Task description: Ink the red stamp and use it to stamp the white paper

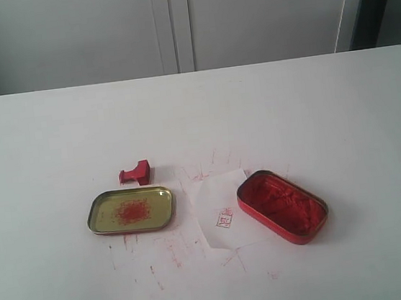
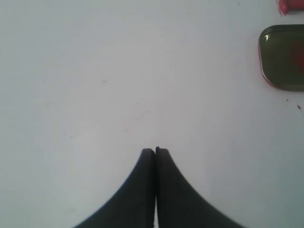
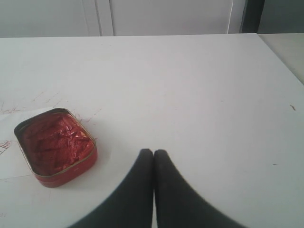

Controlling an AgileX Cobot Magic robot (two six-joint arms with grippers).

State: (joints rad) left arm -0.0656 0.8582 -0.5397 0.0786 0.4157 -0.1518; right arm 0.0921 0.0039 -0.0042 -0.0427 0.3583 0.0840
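Lying on its side, the small solid red plastic stamp [image 1: 136,173] rests on the white tabletop [image 1: 328,121] just beside the far rim of the shallow gold tray with red smears [image 1: 130,210]. Its long axis runs roughly across the exterior view, with the narrower handle towards the left arm's side and the square base towards the right arm's.

The left gripper [image 2: 155,151] has its two black fingers pressed together and holds nothing. From those fingers the stamp sits well ahead and off to the inner side, towards the other arm, with only a sliver showing at the edge of the left wrist view, past the gold tray.

The right gripper [image 3: 153,153] is likewise closed and empty. Ahead of its fingers and to their inner side stands the rectangular red tin of red ink paste [image 3: 56,146], while the stamp does not show in its view at all.

The thin white rectangular sheet of paper [image 1: 212,192] lies between tray and tin, touching the tin's edge.

The left arm looks the nearer one to fetch the stamp. Its fingers would first have to part, then close across the handle.
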